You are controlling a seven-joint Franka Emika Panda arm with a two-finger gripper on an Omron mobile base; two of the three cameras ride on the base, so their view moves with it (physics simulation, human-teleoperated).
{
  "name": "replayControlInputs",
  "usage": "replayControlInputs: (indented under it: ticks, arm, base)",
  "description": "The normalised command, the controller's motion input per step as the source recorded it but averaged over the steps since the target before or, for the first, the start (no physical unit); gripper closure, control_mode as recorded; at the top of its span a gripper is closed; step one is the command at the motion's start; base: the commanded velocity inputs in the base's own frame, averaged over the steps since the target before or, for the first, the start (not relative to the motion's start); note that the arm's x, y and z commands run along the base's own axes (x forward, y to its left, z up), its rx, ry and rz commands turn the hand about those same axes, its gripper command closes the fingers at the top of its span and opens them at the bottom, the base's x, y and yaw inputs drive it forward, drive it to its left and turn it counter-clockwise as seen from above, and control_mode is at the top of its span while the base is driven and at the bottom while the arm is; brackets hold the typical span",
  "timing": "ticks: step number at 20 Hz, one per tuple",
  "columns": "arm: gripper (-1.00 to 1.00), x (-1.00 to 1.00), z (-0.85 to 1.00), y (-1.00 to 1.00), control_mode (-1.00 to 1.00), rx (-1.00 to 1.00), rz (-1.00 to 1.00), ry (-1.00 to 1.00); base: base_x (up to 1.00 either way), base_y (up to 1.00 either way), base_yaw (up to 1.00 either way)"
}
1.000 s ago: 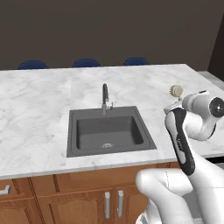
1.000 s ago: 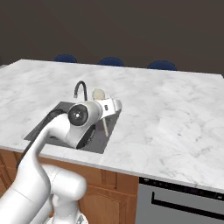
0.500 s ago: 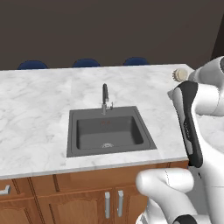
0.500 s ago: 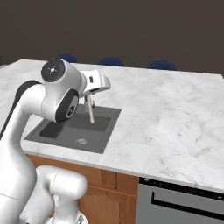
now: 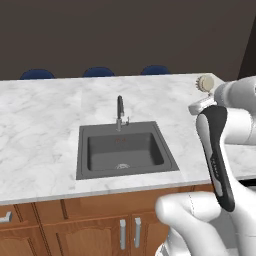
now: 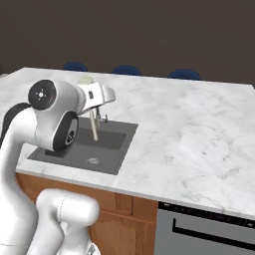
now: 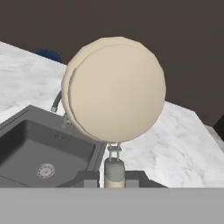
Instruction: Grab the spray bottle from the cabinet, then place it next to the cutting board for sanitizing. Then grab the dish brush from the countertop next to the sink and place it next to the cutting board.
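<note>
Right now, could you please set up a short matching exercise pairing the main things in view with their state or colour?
Things:
1. dish brush
2. sink
3. countertop
4. tool

Descriptions:
A. white marble with grey veins
B. shut on a thin handle
C. held up in the air, cream round head
D. dark grey basin with a faucet

Pairs: 1-C, 2-D, 3-A, 4-B

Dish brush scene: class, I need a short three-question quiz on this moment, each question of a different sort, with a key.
1. True or false: the dish brush lies flat on the countertop.
2. The gripper is: A) open, B) shut on the dish brush, C) shut on nothing.
3. Fill in: in the hand view, the brush's round head hangs above the ___.

Key: 1 false, it is lifted clear; 2 B; 3 sink.
</note>
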Motion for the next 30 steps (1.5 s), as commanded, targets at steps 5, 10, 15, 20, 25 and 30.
replayControlInputs:
  ticks: [5, 10, 15, 20, 25, 30]
  arm:
    - [1.0, -0.44, -0.06, 0.06, -1.0, 0.03, 0.0, 0.0]
    - [1.0, -0.17, -0.02, 0.06, 1.0, 0.01, 0.0, 0.0]
    - [1.0, 0.0, 0.0, 0.0, 1.0, 0.0, 0.0, 0.0]
    - [1.0, 0.0, 0.0, 0.0, 1.0, 0.0, 0.0, 0.0]
    - [1.0, 0.0, 0.0, 0.0, 1.0, 0.0, 0.0, 0.0]
    - [1.0, 0.0, 0.0, 0.0, 1.0, 0.0, 0.0, 0.0]
  base:
    - [0.0, 0.0, 0.0]
    - [-0.28, 0.08, 0.0]
    - [-0.89, 0.51, 0.12]
    - [-0.59, 0.86, 0.44]
    - [-0.01, 0.67, 0.77]
    - [0.0, 0.39, 0.83]
